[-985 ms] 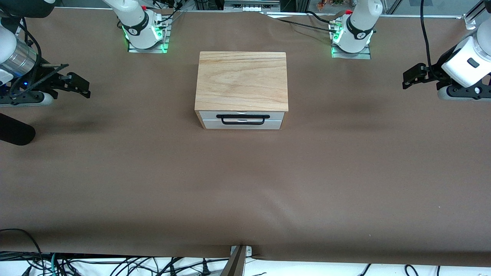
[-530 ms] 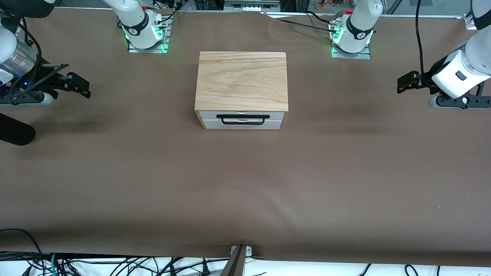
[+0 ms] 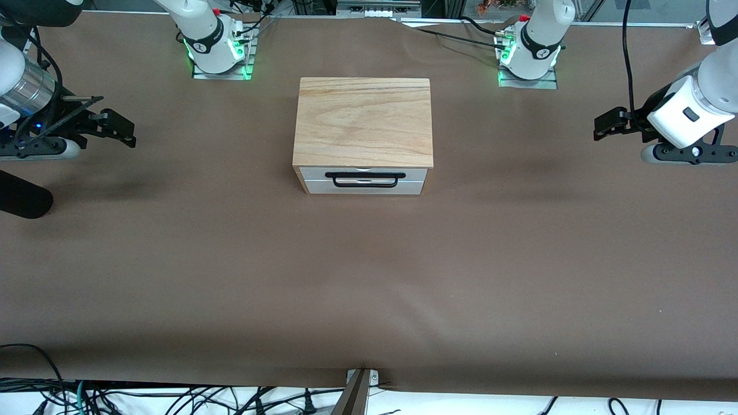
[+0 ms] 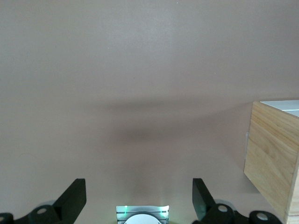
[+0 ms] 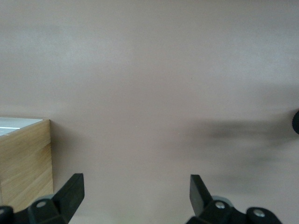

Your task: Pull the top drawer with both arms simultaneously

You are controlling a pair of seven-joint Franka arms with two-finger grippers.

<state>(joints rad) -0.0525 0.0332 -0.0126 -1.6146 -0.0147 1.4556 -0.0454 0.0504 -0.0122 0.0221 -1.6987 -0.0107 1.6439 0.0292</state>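
Top drawer (image 3: 365, 176) sat closed in the box (image 3: 363, 121), untouched. Left gripper (image 3: 608, 123), fingers spread, had drifted slightly toward the box; right gripper (image 3: 118, 127), also spread, stayed waiting well away, so the approach was barely begun.

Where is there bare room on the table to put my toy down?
The biggest free patch is the brown table in front of the top drawer, toward the front camera. Bare strips also lie between the wooden box and each open gripper: left gripper, right gripper. Nowhere is crowded.
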